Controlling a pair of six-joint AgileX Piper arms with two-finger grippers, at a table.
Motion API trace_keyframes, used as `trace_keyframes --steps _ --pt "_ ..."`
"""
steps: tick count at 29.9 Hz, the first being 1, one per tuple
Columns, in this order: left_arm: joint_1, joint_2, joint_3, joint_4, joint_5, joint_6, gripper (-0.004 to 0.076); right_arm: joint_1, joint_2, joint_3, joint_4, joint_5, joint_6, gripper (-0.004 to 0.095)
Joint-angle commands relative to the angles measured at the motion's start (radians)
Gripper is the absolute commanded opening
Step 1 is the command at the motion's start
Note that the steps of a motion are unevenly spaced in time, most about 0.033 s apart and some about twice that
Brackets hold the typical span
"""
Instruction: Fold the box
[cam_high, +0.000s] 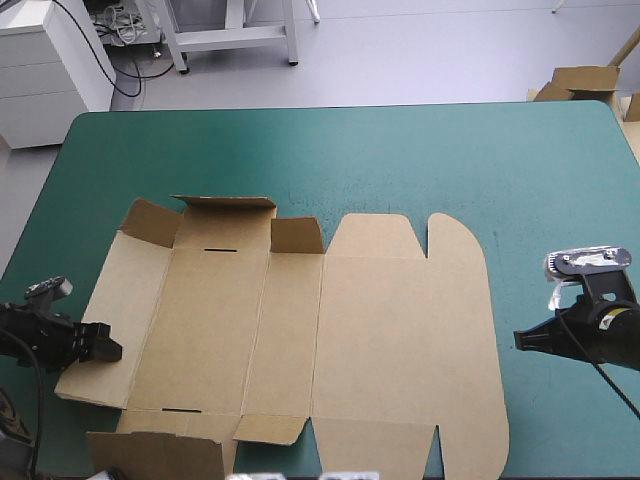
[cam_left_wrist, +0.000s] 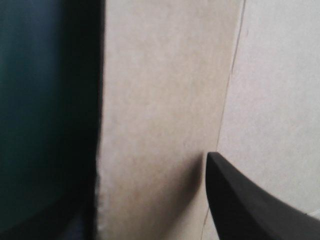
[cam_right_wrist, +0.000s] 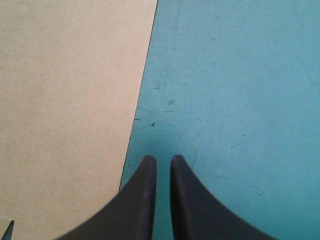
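Observation:
The brown box (cam_high: 380, 330) lies as a cut sheet across the middle of the teal-green table. It is mostly flat, with small flaps raised at its far left corner (cam_high: 225, 215). My left gripper (cam_high: 108, 350) is at the sheet's left edge. In the left wrist view one black finger (cam_left_wrist: 245, 205) rests over the board (cam_left_wrist: 160, 90). The other finger is hidden beneath the board's edge, and the two stand apart. My right gripper (cam_high: 520, 340) hovers over the cover just right of the sheet. Its fingers (cam_right_wrist: 161, 159) are shut on nothing, beside the board's edge (cam_right_wrist: 65, 100).
More brown board (cam_high: 585, 80) stands beyond the table's far right corner. Bare teal-green cover (cam_high: 400, 150) stretches along the far side of the table. A narrower strip of cover (cam_high: 570, 420) runs right of the sheet. The sheet's near flaps (cam_high: 160, 455) reach the table's front edge.

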Motion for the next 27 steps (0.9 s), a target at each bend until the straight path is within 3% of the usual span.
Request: trace_keyframes --steps 1,8,21,27 --pt "-0.008 -0.019 -0.008 -0.015 0.096 -0.012 0.0349 -0.008 -0.008 -0.018 0.003 -0.041 -0.008 0.0086" --pt "-0.008 -0.019 -0.008 -0.015 0.096 -0.01 -0.0011 -0.008 -0.008 -0.018 0.003 -0.041 -0.008 0.0087" --pt "-0.018 -0.023 -0.026 -0.046 0.096 -0.009 -0.0006 -0.008 -0.008 -0.018 0.003 -0.041 -0.008 0.0087" --pt "-0.162 -0.023 -0.143 -0.035 0.096 -0.055 -0.0008 -0.008 -0.008 -0.018 0.003 -0.045 -0.008 0.0087"
